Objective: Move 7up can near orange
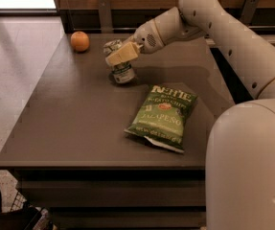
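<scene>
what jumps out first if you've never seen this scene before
The big white arm sweeps in from the right, its gripper clamped on the 7up can toward the far side of the table. Next comes the green Kettle chip bag, lying flat nearer the front right. The orange sits alone at the far left corner, apart from the can.

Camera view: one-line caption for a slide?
Gripper holds the 7up can between the orange and the Kettle jalapeño chip bag on a dark table.
</scene>
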